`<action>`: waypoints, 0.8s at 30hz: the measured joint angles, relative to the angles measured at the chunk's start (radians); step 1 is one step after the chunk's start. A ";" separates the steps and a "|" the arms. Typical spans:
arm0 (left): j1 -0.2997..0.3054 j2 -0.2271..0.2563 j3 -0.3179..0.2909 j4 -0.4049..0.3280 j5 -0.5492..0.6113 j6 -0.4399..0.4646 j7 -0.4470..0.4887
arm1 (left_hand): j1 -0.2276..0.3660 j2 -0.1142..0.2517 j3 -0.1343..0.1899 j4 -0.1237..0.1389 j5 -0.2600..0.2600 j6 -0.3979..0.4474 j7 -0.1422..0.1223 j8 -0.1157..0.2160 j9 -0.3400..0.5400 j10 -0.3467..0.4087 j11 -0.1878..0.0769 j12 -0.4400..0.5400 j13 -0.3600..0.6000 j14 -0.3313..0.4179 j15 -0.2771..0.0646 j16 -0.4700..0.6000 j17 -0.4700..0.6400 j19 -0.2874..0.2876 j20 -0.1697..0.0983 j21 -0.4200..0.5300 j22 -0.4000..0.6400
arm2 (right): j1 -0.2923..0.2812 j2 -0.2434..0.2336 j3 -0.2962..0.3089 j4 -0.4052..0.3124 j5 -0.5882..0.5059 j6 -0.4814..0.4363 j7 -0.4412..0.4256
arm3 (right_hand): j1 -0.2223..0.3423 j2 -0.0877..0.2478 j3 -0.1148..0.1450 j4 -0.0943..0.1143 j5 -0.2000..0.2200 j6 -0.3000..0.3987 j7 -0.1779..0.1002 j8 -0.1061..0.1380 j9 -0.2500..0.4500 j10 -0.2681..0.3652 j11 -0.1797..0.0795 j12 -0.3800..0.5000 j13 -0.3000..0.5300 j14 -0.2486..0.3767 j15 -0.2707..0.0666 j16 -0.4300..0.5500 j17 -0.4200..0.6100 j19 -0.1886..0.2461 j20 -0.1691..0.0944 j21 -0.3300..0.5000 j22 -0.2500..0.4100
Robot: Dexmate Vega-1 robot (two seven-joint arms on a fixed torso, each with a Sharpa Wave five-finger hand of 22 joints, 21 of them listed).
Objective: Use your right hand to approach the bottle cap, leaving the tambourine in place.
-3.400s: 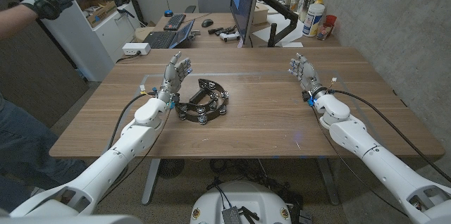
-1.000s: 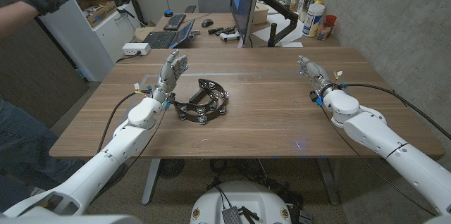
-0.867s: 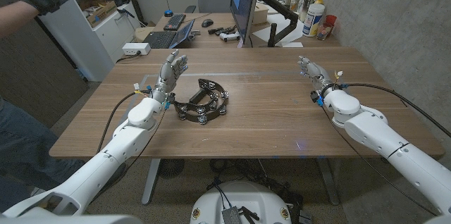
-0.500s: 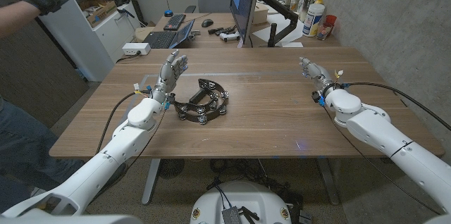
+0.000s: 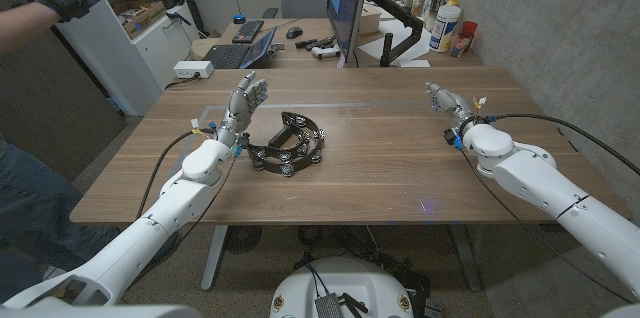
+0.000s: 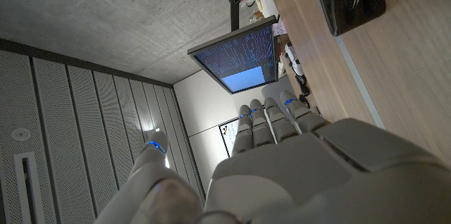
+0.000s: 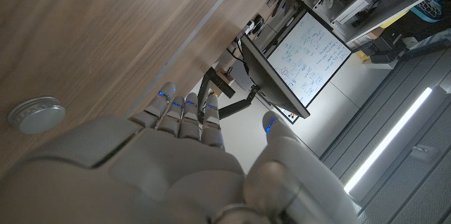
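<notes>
Bottle cap (image 7: 36, 114) lies flat on the bare desk (image 5: 380, 158) just beside the right hand (image 5: 443, 100), as the right wrist view shows; it is too small to make out from the head view. Right hand's fingers (image 7: 184, 115) are extended and hold nothing, presumably ready for the approach. Tambourine (image 5: 287, 143) sits well apart, near the left hand (image 5: 245, 98), whose fingers are spread and empty, probably parked so as not to disturb it.
</notes>
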 measured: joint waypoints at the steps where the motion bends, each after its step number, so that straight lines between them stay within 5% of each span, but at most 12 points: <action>1: 0.000 0.000 0.000 0.000 0.000 0.000 0.000 | 0.000 0.000 -0.002 -0.002 0.000 0.000 0.000 0.000 0.000 0.001 -0.001 0.000 0.000 0.000 0.000 0.000 0.000 0.000 0.000 0.000 0.000 | 0.002 -0.004 -0.001 -0.004 0.000 0.000 0.000 | 0.000 0.000 0.000 0.000 0.000 0.000 0.000 0.000 0.000 0.000 0.000 0.000 0.000 0.000 0.000 0.000 0.000 0.000 0.000 0.000 0.000; 24: 0.020 0.011 0.000 -0.020 0.005 0.000 0.005 | 0.000 0.000 -0.011 -0.003 0.012 0.011 0.000 0.000 0.000 0.004 -0.004 0.000 0.000 0.000 0.000 0.000 0.000 0.000 0.000 -0.014 0.005 | 0.019 -0.039 -0.011 -0.063 -0.012 -0.178 -0.040 | 0.000 0.000 -0.001 -0.007 0.004 0.003 -0.003 0.000 0.000 0.000 0.000 0.000 0.000 0.000 0.000 -0.004 0.000 -0.009 -0.002 -0.015 0.000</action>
